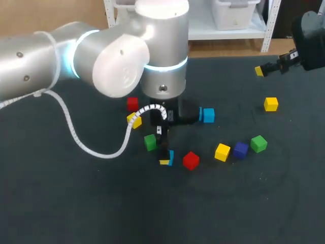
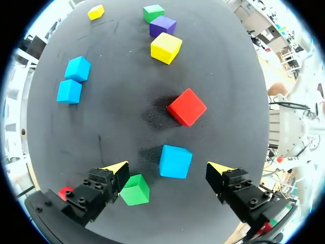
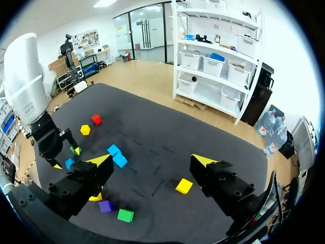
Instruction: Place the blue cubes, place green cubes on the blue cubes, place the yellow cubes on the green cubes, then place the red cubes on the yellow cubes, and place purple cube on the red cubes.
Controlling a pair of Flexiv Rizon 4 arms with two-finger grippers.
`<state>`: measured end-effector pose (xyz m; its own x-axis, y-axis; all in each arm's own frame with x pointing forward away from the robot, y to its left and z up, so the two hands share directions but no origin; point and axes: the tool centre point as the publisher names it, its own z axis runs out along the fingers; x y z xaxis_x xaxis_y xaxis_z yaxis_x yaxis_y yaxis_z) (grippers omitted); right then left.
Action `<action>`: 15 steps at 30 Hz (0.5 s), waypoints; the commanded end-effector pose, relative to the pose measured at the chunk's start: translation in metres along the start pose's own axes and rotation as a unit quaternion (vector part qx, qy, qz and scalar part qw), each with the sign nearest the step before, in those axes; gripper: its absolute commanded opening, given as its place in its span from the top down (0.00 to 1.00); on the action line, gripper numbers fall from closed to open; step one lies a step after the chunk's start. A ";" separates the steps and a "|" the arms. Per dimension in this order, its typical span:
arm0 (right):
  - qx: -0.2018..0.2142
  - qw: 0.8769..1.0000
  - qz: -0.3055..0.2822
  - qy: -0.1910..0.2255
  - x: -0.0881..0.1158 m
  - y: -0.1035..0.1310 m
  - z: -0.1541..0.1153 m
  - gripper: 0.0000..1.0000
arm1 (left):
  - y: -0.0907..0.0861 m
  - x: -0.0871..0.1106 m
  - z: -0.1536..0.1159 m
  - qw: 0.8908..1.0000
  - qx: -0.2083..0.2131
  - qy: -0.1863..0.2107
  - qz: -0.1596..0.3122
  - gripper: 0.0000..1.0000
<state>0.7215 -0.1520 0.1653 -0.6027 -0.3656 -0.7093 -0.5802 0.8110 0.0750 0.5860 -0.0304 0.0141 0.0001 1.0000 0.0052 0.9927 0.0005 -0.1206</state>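
1. Got the left gripper (image 2: 167,170) spread wide open, hanging low over the dark mat (image 2: 122,127), gripping nothing.
2. Sat between its yellow tips: a blue cube (image 2: 175,161), flat on the mat with a gap on both sides, so not pinched.
3. From the head view, that puts it roughly mid-table, half tucked under the wrist of the left arm (image 1: 101,56).
4. Also got a green cube (image 2: 135,190) just beside one fingertip. Can't tell if it's actually touching.
5. A little ahead of the fingers, a red cube (image 2: 187,107), close to the blue one but apart from it.
6. Further ahead, bunched in a short line: yellow cube (image 2: 166,48), purple cube (image 2: 163,25), second green cube (image 2: 153,12).
7. Off to one side of those, two more blue cubes (image 2: 69,91) snug against each other.
8. Out toward the right side of the table, a lone yellow cube (image 1: 270,104) well apart from the rest.
9. Over by the left arm's cable, a second red cube (image 1: 132,103) and a third yellow cube (image 1: 134,121).
10. As for the right gripper (image 3: 152,161): fingers apart, empty, up high near the far right corner, well away from the cubes.
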 end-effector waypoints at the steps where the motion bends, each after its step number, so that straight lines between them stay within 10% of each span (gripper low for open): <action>1: 0.004 1.000 0.000 -0.001 0.001 0.002 0.000 0.00 | -0.008 0.006 0.002 0.999 -0.041 -0.011 0.003 0.00; 9: 0.004 1.000 0.000 -0.001 0.001 0.002 0.000 0.00 | -0.005 0.001 0.003 0.999 -0.048 -0.011 0.011 0.01; 15: 0.004 1.000 0.000 -0.001 0.001 0.002 0.000 0.00 | -0.006 -0.003 0.009 0.998 -0.035 -0.032 0.037 0.53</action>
<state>0.7215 -0.1521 0.1653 -0.6027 -0.3655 -0.7093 -0.5802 0.8110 0.0750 0.5769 -0.0372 0.0099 0.0638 0.9968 -0.0477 0.9970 -0.0658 -0.0416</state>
